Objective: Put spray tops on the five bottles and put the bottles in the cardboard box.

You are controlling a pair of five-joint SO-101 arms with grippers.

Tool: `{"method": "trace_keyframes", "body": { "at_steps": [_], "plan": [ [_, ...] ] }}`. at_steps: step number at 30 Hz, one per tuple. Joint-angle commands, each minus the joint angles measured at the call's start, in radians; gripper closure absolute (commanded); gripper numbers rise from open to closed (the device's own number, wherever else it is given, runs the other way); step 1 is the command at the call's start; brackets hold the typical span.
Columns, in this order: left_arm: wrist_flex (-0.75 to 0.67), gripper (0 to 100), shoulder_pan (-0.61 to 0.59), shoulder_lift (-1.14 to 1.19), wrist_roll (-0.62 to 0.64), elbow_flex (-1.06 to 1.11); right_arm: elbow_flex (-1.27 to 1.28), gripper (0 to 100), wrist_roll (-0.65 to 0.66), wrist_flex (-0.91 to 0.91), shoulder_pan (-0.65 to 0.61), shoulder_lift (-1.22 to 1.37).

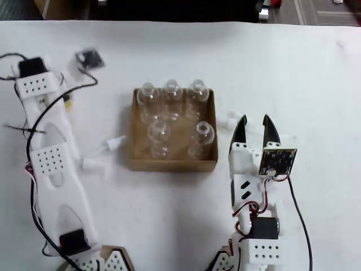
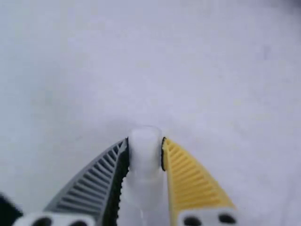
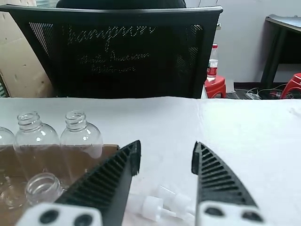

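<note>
Bottles: five, clear plastic, round-shouldered and open-necked, standing in the shallow brown cardboard box between the arms. They look light and thin-walled, likely to dent or tip, so the stiff neck is the best hold.
Spray tops: small, white plastic, loose on the white surface either side of the box. They look light, rigid, smooth and prone to roll; the collar seems the surest hold.
Left tool: grey and yellow ribbed fingers pinching one white top over bare surface.
Right tool: black fingers spread wide, just right of the box, with loose tops beneath.
</note>
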Motion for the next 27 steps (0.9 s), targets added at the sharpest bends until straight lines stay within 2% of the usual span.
{"method": "trace_keyframes", "body": {
  "at_steps": [1,6,13,19,27],
  "plan": [
    [0.009,96,0.036,-0.211,0.336,-0.153,0.006,84.1,0.015,0.002,0.001,0.002],
    [0.011,96,0.064,-0.409,0.657,-0.16,0.006,84.1,0.015,0.002,0.001,0.002],
    [0.012,96,0.125,-0.697,0.925,-0.02,0.006,84.1,0.015,0.002,0.001,0.002],
    [0.012,96,0.245,-0.909,0.996,0.218,0.006,84.1,0.015,0.001,0.002,0.002],
    [0.008,96,0.275,-1.21,0.996,0.551,0.006,84.0,0.015,-0.002,0.002,0.002]
  ]
}}
